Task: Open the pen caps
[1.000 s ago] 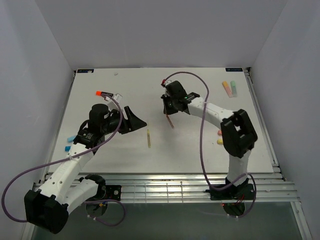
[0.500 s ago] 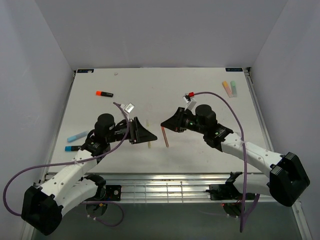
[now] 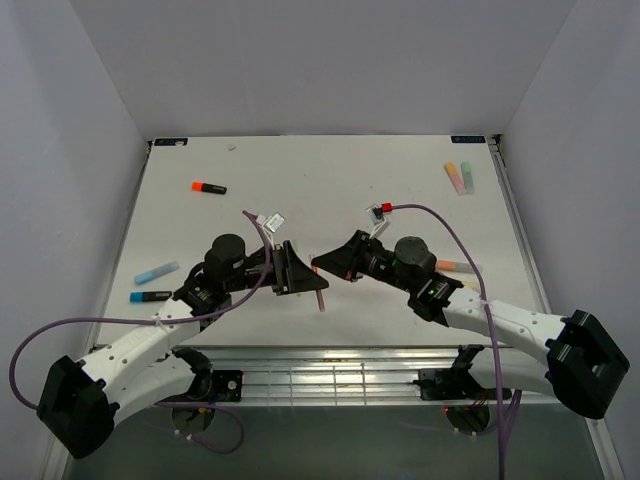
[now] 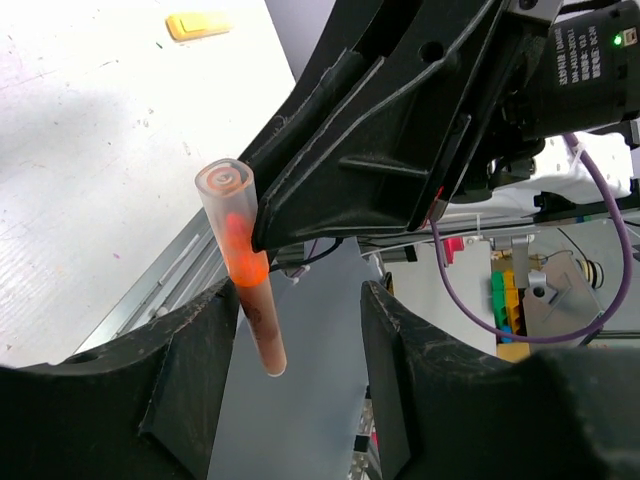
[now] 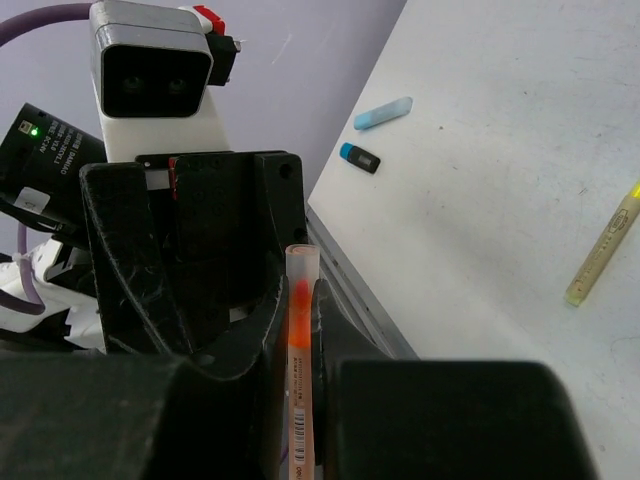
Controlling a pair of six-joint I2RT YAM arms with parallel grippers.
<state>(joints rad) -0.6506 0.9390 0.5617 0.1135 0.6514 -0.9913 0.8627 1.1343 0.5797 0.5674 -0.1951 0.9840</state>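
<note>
Cap point(image 4: 228, 205), clear plastic over orange nib: likely light, slick; pinch midway.
Peach barrel point(image 5: 297, 425) clamped in right tool point(image 5: 298, 340); left tool point(image 4: 298, 300) half-open, empty.

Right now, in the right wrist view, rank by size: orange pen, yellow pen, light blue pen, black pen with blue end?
1. orange pen, but closest to the camera, so true size unsure.
2. yellow pen, cut by the edge.
3. light blue pen.
4. black pen with blue end.
</note>
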